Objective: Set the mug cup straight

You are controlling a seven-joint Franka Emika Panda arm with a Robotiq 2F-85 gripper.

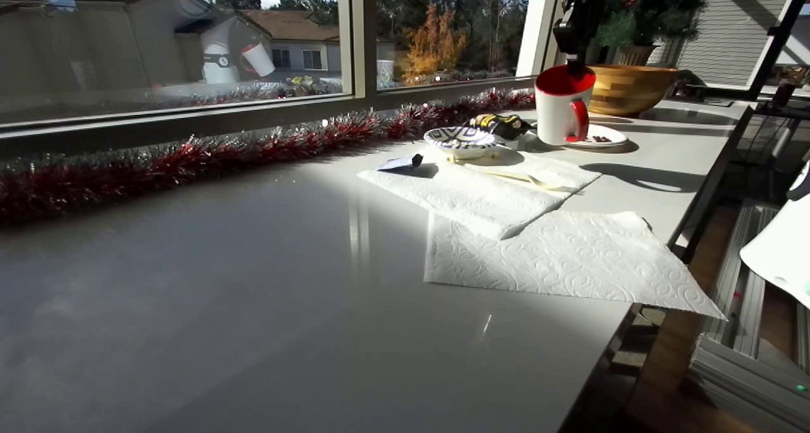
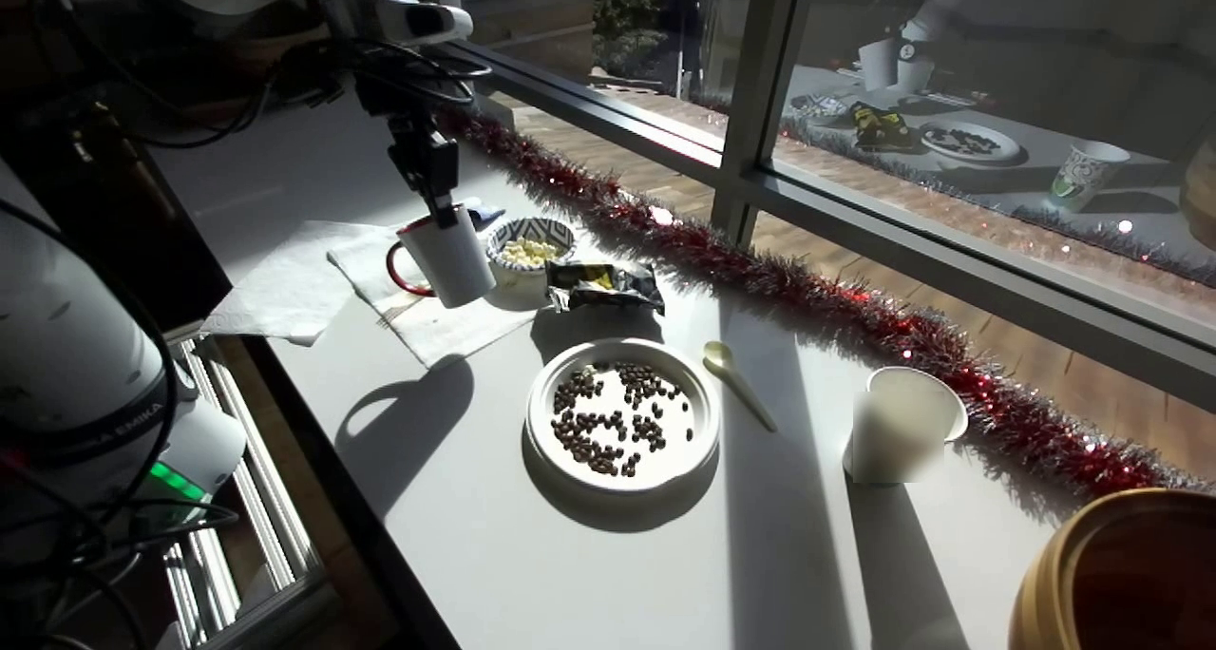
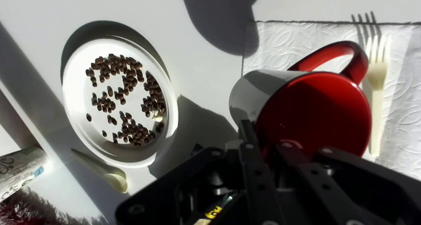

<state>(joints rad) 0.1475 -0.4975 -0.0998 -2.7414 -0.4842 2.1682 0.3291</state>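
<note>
Barely apart, jaws pinch the mug (image 2: 460, 265) by its rim.
Smooth white sides, red lining; tilted above the bench (image 2: 475, 555), between long edges.

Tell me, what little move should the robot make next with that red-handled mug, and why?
Probably a slight wrist turn to level the red-handled mug before lowering it: the gripper pinches its wall at the rim, the mug hangs tilted, and its shadow lies apart from it on the table, so it seems off the surface.
</note>
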